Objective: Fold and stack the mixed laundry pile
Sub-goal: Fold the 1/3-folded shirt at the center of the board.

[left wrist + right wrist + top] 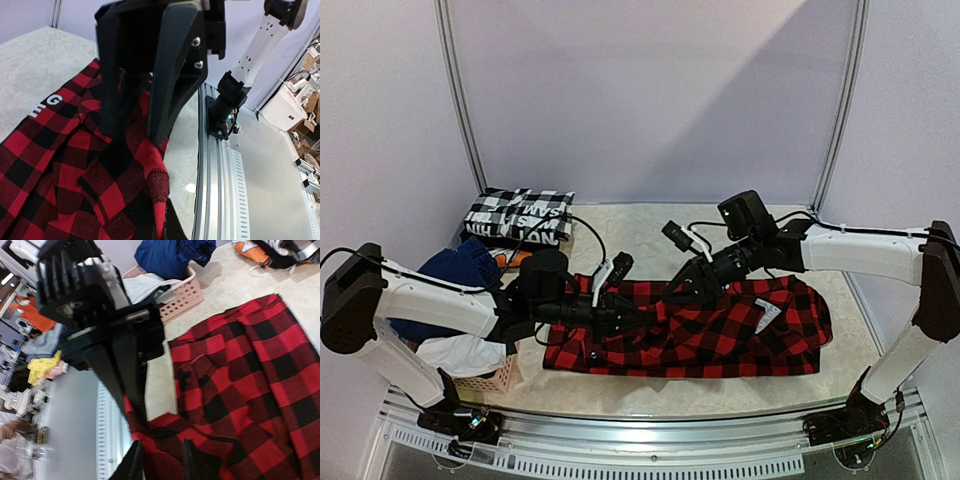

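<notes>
Speckled pale tabletop (640, 235) bears the soft red-and-black plaid shirt (720, 335), pinched by the left gripper (135, 135); right gripper (162, 445) slightly parted.

Soft, even light fills the overhead view; a diagonal shade edge crosses the pale lilac back wall (650, 90). Both wrist views show the red-and-black plaid shirt (50, 165) sharply, with one small glare spot on the pale tabletop (45, 60).
</notes>
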`<state>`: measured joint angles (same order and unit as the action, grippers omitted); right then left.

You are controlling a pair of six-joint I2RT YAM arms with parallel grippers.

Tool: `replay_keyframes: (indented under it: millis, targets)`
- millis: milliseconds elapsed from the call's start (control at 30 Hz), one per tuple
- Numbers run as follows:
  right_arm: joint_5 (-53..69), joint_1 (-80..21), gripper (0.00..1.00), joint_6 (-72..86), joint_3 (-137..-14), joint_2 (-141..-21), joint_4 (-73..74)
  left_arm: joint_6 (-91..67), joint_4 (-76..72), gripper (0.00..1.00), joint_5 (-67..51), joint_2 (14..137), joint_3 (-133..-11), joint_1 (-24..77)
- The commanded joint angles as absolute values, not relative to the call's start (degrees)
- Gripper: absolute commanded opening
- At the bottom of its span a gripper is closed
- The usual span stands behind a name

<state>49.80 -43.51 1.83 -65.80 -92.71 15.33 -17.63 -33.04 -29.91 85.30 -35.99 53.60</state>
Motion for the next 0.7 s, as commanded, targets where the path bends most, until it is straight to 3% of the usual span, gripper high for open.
replay_keyframes:
  millis: [0,233,667]
  targets:
    - [38.2,-43.9,0.34,5.0,-64.0,-88.7,14.2,-17.0,-22.3,0.0,-24.8,82.5,-40.6,57.5]
    - [11.7,-43.8,0.52,15.5,-62.2,-82.6,14.5,-20.8,-8.3,0.0,-15.0,81.2,-47.5,62.1]
    - [-9.0,-43.8,0.65,26.8,-53.9,-63.6,18.9,-23.3,7.4,0.0,-5.1,81.5,-56.3,61.9]
